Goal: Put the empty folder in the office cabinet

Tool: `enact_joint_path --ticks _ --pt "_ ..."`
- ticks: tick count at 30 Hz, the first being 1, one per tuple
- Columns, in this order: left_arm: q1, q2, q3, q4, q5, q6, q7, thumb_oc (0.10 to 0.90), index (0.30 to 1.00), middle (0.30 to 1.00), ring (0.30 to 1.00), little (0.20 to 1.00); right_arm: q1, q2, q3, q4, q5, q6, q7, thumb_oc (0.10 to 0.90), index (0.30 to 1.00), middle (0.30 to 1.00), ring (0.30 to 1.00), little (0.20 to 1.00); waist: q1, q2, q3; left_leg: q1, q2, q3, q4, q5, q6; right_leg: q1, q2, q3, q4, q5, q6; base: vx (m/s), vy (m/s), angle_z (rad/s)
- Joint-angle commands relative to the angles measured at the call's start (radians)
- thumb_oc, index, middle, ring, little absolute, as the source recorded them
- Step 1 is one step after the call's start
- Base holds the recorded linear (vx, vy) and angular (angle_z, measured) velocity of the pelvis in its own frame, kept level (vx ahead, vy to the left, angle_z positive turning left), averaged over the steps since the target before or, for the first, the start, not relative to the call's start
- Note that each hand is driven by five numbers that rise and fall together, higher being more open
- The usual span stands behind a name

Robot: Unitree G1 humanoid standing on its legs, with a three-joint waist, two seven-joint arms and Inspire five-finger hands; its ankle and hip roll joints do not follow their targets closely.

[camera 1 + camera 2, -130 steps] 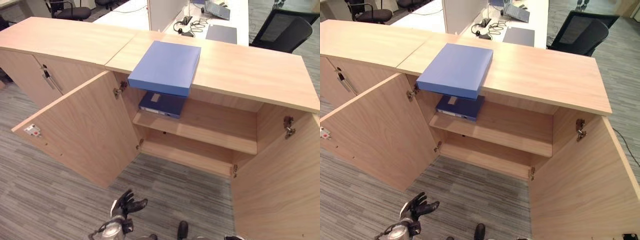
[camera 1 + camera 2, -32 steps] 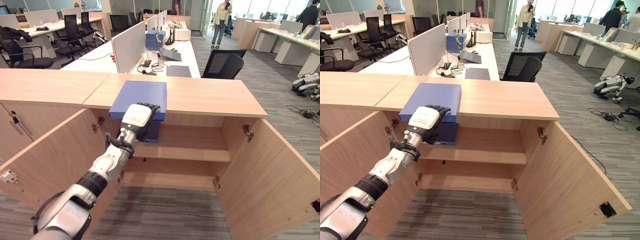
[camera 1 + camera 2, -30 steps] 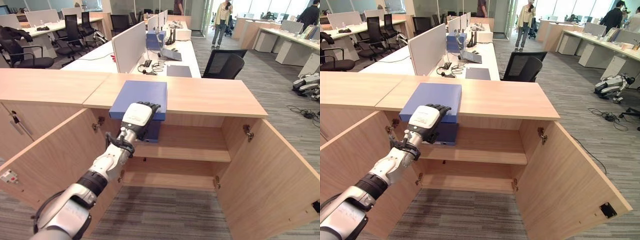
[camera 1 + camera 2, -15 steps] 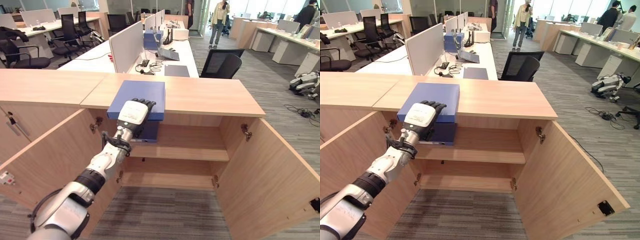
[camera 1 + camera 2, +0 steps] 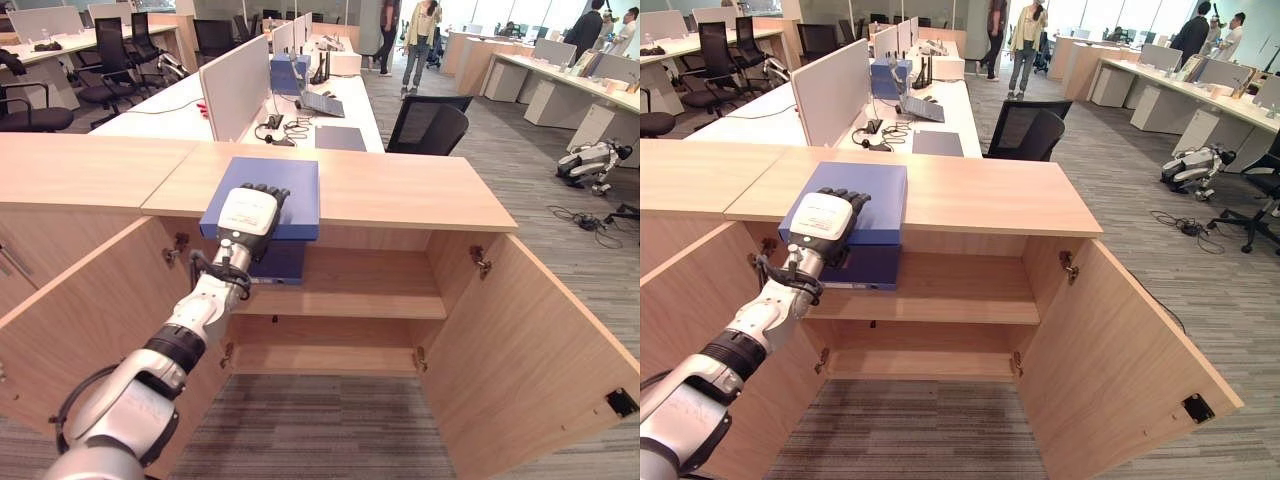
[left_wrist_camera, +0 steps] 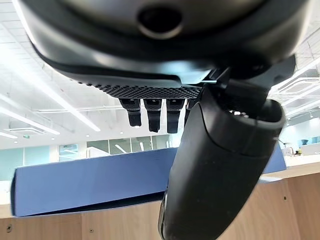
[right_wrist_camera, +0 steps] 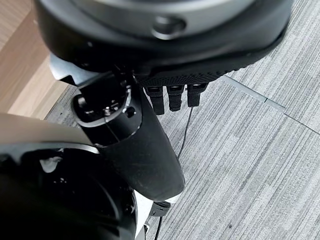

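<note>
A flat blue folder (image 5: 292, 183) lies on the cabinet top (image 5: 400, 188), its front edge jutting out over the open cabinet. My left hand (image 5: 247, 211) reaches up to that front edge. Its fingers (image 6: 152, 114) lie straight above the folder (image 6: 75, 182), and the thumb hangs in front of and below the edge without clamping it. A second, darker blue folder (image 5: 280, 263) lies on the upper shelf (image 5: 360, 290) right beneath. My right hand (image 7: 145, 150) hangs over the carpet with relaxed fingers and holds nothing.
Both cabinet doors stand wide open: the left door (image 5: 80, 320) under my left arm and the right door (image 5: 530, 340). The lower shelf (image 5: 330, 358) is bare. Behind the cabinet are desks, a black office chair (image 5: 430, 125) and people walking in the distance.
My left hand has risen to the folder's front edge and has stayed there for the last second. The camera has shifted. The folder has not moved.
</note>
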Motion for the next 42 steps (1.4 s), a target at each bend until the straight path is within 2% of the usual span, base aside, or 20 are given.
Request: enact_joint_path --ticks 1,8,21,22,23,24,42 --pt "-0.305 0.024 -0.024 0.114 -0.008 0.013 0.106 0.800 0.900 0.900 0.900 0.900 -0.040 -0.004 0.030 0.012 0.033 -0.032 0.001 0.800 0.900 0.900 0.900 0.900 -0.012 0.007 -0.037 0.021 -0.033 -0.023 -0.007 -0.115 -0.004 0.053 -0.025 0.001 0.027 -0.078 0.092 0.00 0.000 0.00" --pt "-0.350 0.024 -0.050 0.163 -0.026 0.012 0.101 0.800 0.900 0.900 0.900 0.900 -0.039 -0.008 0.024 0.025 0.042 -0.034 -0.002 0.800 0.900 0.900 0.900 0.900 -0.019 0.011 -0.038 0.023 -0.034 -0.012 -0.007 -0.119 -0.002 0.052 -0.024 0.008 0.025 -0.077 0.094 0.02 0.014 -0.08" --pt "-0.309 -0.013 -0.039 0.193 -0.070 0.003 0.081 0.800 0.900 0.900 0.900 0.900 -0.035 0.002 0.011 0.043 0.057 -0.028 0.000 0.800 0.900 0.900 0.900 0.900 -0.023 0.014 -0.034 0.029 -0.035 -0.001 -0.007 -0.129 0.001 0.050 -0.025 0.021 0.025 -0.080 0.097 0.00 0.003 0.00" --pt "-0.312 -0.016 -0.042 0.207 -0.071 0.004 0.081 0.780 0.869 0.869 0.869 0.869 -0.037 0.002 0.012 0.044 0.057 -0.028 -0.001 0.800 0.900 0.900 0.900 0.900 -0.024 0.014 -0.032 0.025 -0.036 0.001 -0.007 -0.121 0.000 0.044 -0.025 0.023 0.027 -0.074 0.096 0.03 0.015 -0.04" --pt "-0.315 -0.019 -0.046 0.218 -0.073 0.004 0.082 0.508 0.462 0.462 0.462 0.462 -0.037 0.002 0.014 0.045 0.057 -0.029 -0.002 0.800 0.900 0.900 0.900 0.900 -0.024 0.015 -0.033 0.030 -0.035 0.001 -0.007 -0.130 0.001 0.050 -0.025 0.023 0.024 -0.080 0.098 0.00 0.009 -0.11" --pt "-0.318 -0.021 -0.049 0.234 -0.077 0.005 0.083 0.400 0.300 0.300 0.300 0.300 -0.037 0.002 0.015 0.047 0.057 -0.029 -0.002 0.800 0.900 0.900 0.900 0.900 -0.025 0.015 -0.034 0.030 -0.036 0.003 -0.007 -0.131 0.001 0.050 -0.024 0.025 0.024 -0.079 0.098 0.03 0.015 -0.11" --pt "-0.341 -0.027 -0.074 0.307 -0.086 0.002 0.088 0.400 0.300 0.300 0.300 0.300 -0.037 0.006 0.019 0.066 0.060 -0.031 -0.005 0.800 0.900 0.900 0.900 0.900 -0.026 0.018 -0.037 0.037 -0.036 0.011 -0.007 -0.136 0.002 0.058 -0.025 0.026 0.016 -0.079 0.101 0.00 0.002 -0.02"
